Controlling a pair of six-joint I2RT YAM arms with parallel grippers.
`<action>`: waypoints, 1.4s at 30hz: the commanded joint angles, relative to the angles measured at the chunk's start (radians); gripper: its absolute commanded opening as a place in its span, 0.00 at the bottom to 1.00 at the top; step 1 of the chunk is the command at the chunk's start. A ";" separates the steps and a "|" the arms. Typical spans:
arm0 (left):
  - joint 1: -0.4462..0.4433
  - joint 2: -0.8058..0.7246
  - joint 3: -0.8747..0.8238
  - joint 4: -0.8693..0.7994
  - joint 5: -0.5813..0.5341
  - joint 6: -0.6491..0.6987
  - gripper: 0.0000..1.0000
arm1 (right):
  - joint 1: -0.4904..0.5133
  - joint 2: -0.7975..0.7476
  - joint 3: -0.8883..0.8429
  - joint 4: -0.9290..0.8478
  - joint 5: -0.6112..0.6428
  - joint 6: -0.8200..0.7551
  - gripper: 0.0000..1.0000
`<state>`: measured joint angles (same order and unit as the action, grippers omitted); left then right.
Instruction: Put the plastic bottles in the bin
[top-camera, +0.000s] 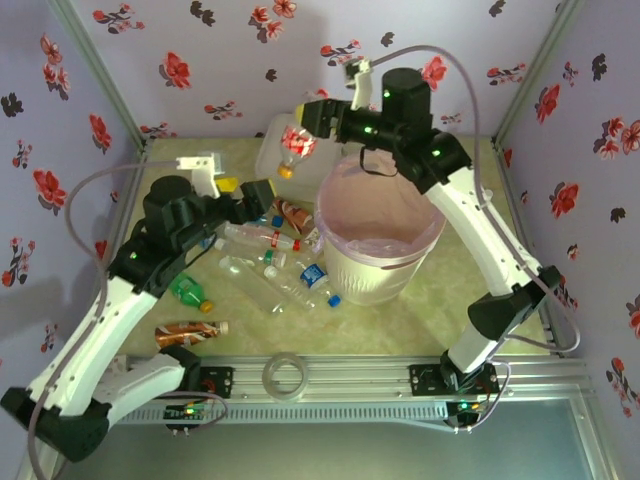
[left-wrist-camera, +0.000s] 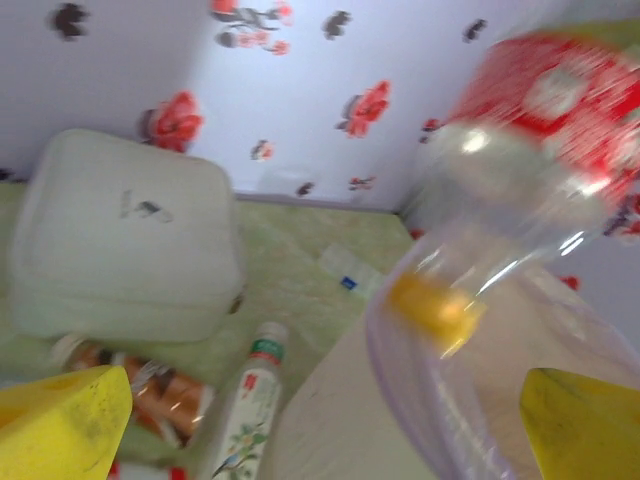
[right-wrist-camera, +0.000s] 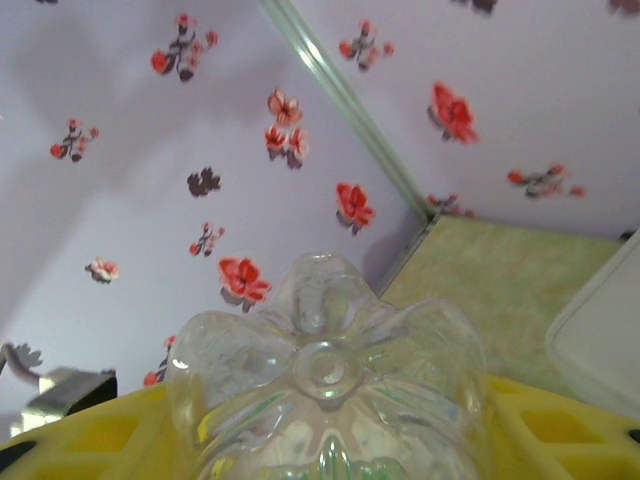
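Read the overhead view as a clock face, with twelve at the far wall. At eight o'clock a green bottle (top-camera: 190, 292) lies on the table (top-camera: 430, 320). A brown-orange bottle (top-camera: 190, 332) lies just nearer than it.

The left gripper (top-camera: 265, 197) hovers at about ten o'clock. Its yellow fingers (left-wrist-camera: 60, 425) are spread wide and grip nothing. Under and beside it several more bottles lie loose on the table. They are a red-labelled clear bottle (top-camera: 255, 237), a second brown bottle (top-camera: 290, 213) and a white-labelled bottle (left-wrist-camera: 250, 400). A blue-labelled bottle (top-camera: 318, 282) lies just beside the bin's wall at the bin's eight o'clock. This cluster crowds the table on the bin's nine o'clock side.

At six o'clock a tape ring (top-camera: 287, 375) lies by the near rail, between the two arm bases. At twelve o'clock a white box (top-camera: 268, 150) stands against the far wall, just beyond the bin.

The right gripper (top-camera: 303, 128) hangs in front of that box. Its jaws pinch the base end of a clear bottle with an orange cap (top-camera: 296, 150). The bottle has a red label and hangs cap downward in the air. It is close to the bin's eleven o'clock rim, but I cannot tell whether it is over the opening or just outside it.

The bin (top-camera: 372, 282) stands right of centre, and a pink liner is folded over its rim. The right arm rises from its base at five o'clock and curves round the bin's three o'clock side. It then crosses above the bin's far rim.
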<state>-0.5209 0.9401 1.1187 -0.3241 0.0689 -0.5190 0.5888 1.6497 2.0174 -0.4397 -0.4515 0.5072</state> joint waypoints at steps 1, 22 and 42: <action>0.036 -0.022 -0.040 -0.258 -0.165 -0.050 0.99 | -0.026 -0.031 0.100 -0.149 0.048 -0.118 0.59; 0.286 -0.138 -0.303 -0.752 -0.289 -0.334 0.97 | -0.080 -0.123 0.075 -0.769 0.453 -0.514 0.53; 0.261 -0.110 -0.298 -1.053 -0.208 -0.496 1.00 | -0.044 -0.041 -0.408 -0.560 0.471 -0.466 0.55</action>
<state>-0.2531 0.8383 0.8257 -1.3262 -0.1715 -0.9615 0.5369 1.6012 1.6550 -1.0683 0.0010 0.0261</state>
